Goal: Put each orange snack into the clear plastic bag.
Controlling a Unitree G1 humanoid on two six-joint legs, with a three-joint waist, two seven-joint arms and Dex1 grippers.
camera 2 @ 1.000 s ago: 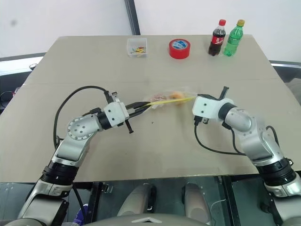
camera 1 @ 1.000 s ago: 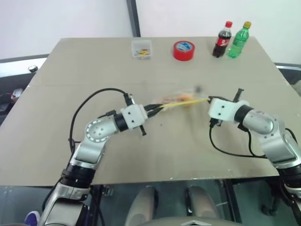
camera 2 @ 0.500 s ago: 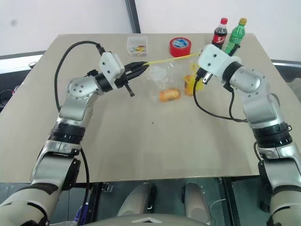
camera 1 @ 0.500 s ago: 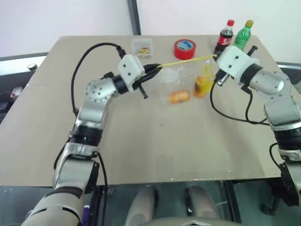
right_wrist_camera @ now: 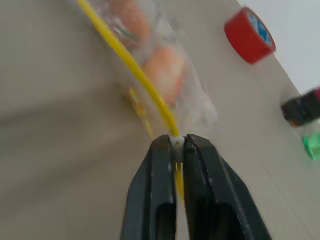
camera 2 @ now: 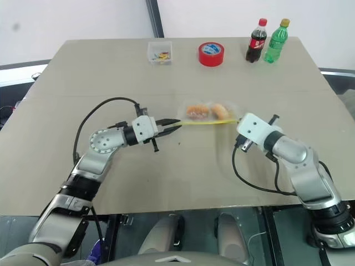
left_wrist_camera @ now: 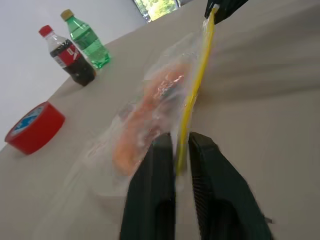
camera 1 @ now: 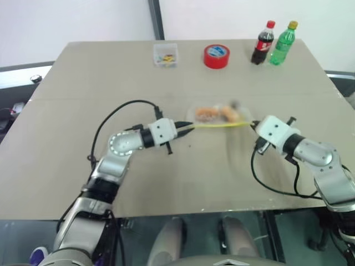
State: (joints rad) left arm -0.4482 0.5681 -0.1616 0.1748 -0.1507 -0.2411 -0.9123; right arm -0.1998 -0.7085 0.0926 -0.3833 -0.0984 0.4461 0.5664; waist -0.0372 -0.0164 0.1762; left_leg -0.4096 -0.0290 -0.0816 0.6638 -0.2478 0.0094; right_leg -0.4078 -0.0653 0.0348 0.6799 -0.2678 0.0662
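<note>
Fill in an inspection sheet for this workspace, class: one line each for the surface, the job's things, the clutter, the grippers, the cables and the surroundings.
Surface: tan table, bare in front.
Job's things: clear plastic bag held up above mid-table, two orange snacks inside, yellow seal strip stretched between the grippers.
Clutter: red tape roll, cola bottle, green bottle and small clear box along the far edge.
Grippers: left gripper pinches one end of the strip, right gripper the other.
Cables: black cable loops over the left arm, another under the right.
Surroundings: pale wall behind.
</note>
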